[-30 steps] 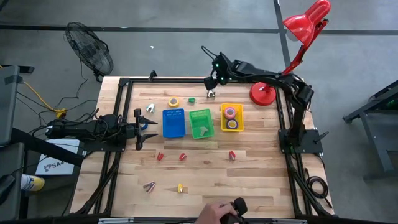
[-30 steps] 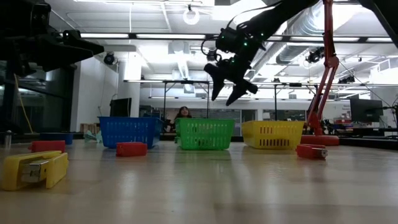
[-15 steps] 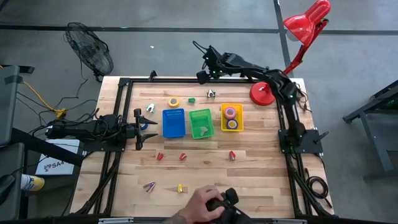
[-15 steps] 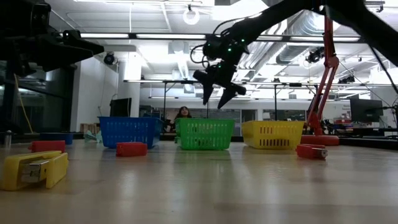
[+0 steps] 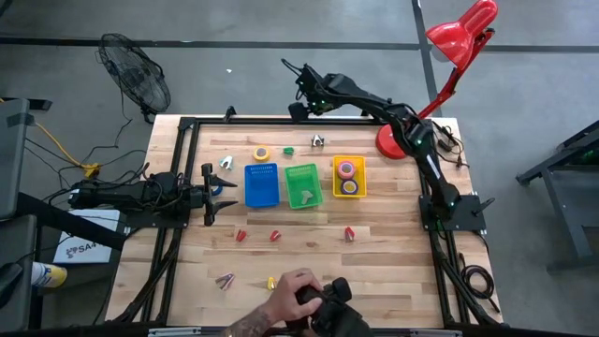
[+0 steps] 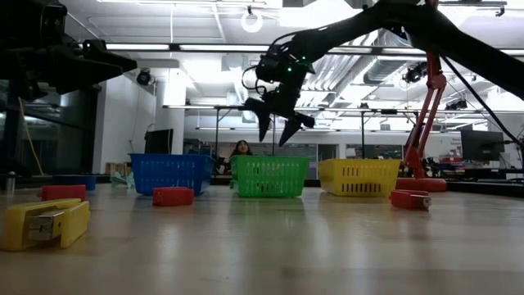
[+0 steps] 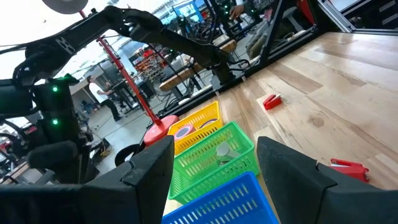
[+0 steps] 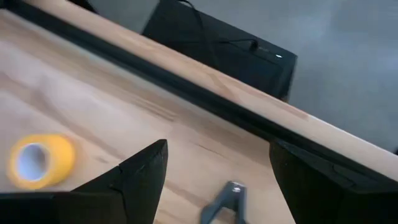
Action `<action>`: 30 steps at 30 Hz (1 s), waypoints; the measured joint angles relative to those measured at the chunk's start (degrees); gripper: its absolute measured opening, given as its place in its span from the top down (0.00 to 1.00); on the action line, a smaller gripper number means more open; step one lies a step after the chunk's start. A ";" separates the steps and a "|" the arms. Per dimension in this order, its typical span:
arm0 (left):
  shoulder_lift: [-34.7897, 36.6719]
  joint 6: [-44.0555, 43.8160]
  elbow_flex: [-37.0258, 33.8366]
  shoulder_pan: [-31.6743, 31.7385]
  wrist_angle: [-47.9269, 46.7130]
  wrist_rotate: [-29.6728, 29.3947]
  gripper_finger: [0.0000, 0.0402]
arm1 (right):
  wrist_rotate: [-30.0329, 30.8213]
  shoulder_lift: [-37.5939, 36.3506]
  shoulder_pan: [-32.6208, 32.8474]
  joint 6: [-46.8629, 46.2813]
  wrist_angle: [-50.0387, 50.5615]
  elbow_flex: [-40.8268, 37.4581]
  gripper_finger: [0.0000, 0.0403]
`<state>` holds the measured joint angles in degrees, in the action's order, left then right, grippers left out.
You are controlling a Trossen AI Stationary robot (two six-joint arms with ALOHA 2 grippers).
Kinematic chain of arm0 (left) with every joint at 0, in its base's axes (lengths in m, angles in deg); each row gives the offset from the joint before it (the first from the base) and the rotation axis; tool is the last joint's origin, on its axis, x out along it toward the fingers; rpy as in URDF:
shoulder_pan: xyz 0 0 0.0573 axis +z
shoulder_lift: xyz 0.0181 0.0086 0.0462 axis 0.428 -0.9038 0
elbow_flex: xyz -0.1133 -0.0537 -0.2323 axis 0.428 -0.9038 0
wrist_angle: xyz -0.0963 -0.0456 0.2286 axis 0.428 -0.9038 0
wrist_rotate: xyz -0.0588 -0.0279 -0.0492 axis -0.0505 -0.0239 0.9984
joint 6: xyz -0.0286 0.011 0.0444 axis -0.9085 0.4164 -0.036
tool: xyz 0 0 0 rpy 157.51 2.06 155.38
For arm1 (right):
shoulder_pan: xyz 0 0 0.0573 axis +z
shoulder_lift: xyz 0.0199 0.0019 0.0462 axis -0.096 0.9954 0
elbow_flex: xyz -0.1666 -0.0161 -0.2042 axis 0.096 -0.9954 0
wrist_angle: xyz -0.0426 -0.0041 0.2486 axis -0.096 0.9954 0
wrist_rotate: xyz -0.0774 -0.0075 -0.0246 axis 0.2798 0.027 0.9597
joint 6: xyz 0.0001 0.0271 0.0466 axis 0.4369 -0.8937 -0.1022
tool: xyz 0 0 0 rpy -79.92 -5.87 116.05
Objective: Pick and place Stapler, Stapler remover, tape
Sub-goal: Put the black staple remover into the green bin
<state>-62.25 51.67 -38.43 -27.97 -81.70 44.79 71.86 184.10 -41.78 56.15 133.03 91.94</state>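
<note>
Right claw, spread wide and empty, hovers beyond three bins: blue, green, yellow.

The table is pale planked wood with a smooth, faintly shiny finish, the blue bin, green bin and yellow bin are latticed plastic, the lamp is glossy red, and the fingers look matt black.
</note>
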 joint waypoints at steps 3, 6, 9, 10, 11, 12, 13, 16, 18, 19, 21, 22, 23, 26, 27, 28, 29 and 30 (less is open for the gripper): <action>0.00 -0.01 -0.01 -0.01 0.00 0.00 0.44 | 0.95 0.53 -0.12 -2.26 1.55 0.15 0.32; 0.00 -0.02 0.00 0.00 0.02 -0.31 0.44 | 0.82 0.59 -0.19 -3.05 1.98 0.15 0.32; -0.01 -0.01 -0.02 0.00 0.02 -0.36 0.44 | 1.16 0.59 -0.29 -3.06 3.11 0.15 0.32; 0.01 0.00 -0.02 0.00 0.02 -0.37 0.44 | 1.37 0.59 -0.33 -3.06 3.53 0.15 0.32; -0.02 0.00 -0.02 0.00 0.02 -0.37 0.44 | 1.52 0.59 -0.35 -3.06 3.85 0.15 0.32; 0.00 0.00 -0.02 0.00 0.02 -0.37 0.44 | 1.70 0.59 -0.36 -3.06 4.09 0.15 0.32; 0.00 -0.02 -0.02 0.00 0.01 -0.38 0.44 | 1.85 0.57 -0.41 -3.08 4.26 0.15 0.32; 0.01 -0.02 -0.02 -0.02 0.02 -0.39 0.44 | 1.83 0.57 -0.47 -3.07 4.77 0.15 0.31; 0.00 -0.02 -0.02 -0.01 0.02 -0.41 0.44 | 1.85 0.57 -0.50 -3.67 5.32 0.15 0.30; 0.01 -0.01 -0.02 -0.02 0.01 -0.42 0.44 | 1.83 0.57 -0.52 -4.04 5.57 0.15 0.29; 0.01 -0.01 -0.02 -0.01 0.01 -0.42 0.44 | 1.82 0.73 -0.52 -4.11 5.85 0.15 0.29; 0.00 -0.01 -0.02 -0.01 0.02 -0.42 0.44 | 1.56 0.83 -0.54 -4.11 6.03 0.15 0.28; -0.01 -0.02 -0.01 -0.02 0.02 -0.42 0.44 | 1.35 0.97 -0.62 -4.09 6.40 0.15 0.28; -0.02 0.00 -0.02 -0.02 0.02 -0.44 0.44 | 0.47 1.69 -0.61 -4.31 6.74 0.15 0.27; -0.01 -0.01 -0.02 -0.01 0.00 -0.45 0.44 | 0.31 1.88 -0.63 -4.33 6.98 0.15 0.27; -0.01 0.00 -0.02 0.00 0.02 -0.46 0.44 | 0.45 2.09 -0.63 -4.33 6.93 0.15 0.27; -0.01 -0.02 -0.02 -0.02 0.00 -0.44 0.44 | 0.43 2.13 -0.63 -4.33 6.82 0.15 0.26; -0.01 0.00 -0.02 0.00 0.02 -0.42 0.44 | 0.46 2.21 -0.63 -4.33 6.92 0.15 0.26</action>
<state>-62.26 51.67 -38.45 -27.97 -81.67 44.37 72.32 186.32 -42.41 51.82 139.95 92.09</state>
